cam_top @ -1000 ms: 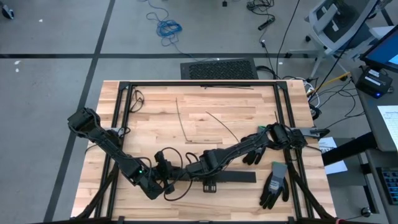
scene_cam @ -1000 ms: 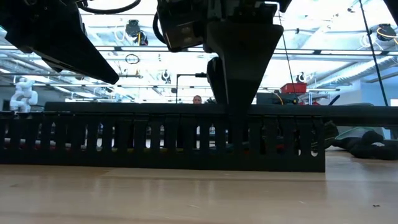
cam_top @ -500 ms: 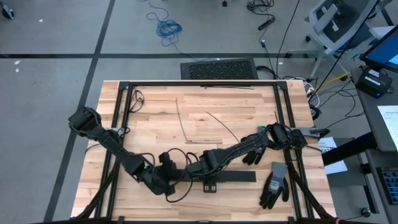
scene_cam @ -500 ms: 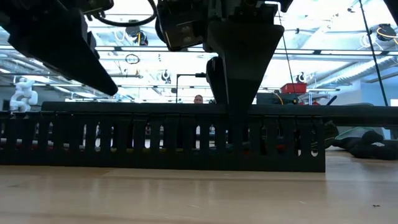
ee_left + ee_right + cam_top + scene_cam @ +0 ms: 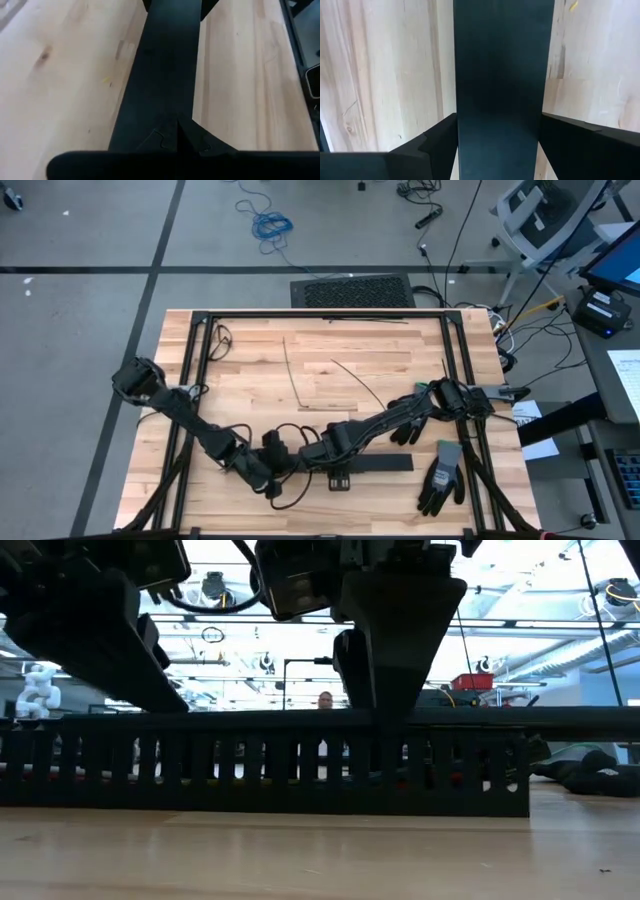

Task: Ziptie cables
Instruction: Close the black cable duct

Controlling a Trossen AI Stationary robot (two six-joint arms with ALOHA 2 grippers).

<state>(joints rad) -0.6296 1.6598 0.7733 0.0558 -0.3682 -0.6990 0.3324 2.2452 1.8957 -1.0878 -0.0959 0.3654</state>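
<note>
A black slotted strip [image 5: 385, 465] lies along the table's near side, and a flat black lid [image 5: 165, 65] covers its top. The cables show only as red and yellowish glints [image 5: 452, 778] behind the slots. My right gripper [image 5: 338, 475] points down over the strip, one finger on each long side. My left gripper [image 5: 272, 478] is shut, slants down from the table's left, and has its tips at the strip's left end. My left gripper sets its shut fingertips [image 5: 175, 137] on the lid's top [image 5: 170, 102] near the strip's left end, slanting down from the table's left, along the strip. My right gripper straddles the strip from above, across its length. Its fingers [image 5: 437, 147] lie against the two long side walls [image 5: 465, 125]. The strip sits flat on the table.
A grey and black work glove [image 5: 440, 477] lies near the right front corner. Thin dark strands [image 5: 291, 375] lie on the far half of the table. Black frame rails [image 5: 320, 314] run along the table's edges. A loose black cord [image 5: 285, 492] loops near the left gripper.
My left gripper has gone down, tipping its nose lower, until its shut tips came onto the strip's left end. My right gripper and the strip have kept their place.
</note>
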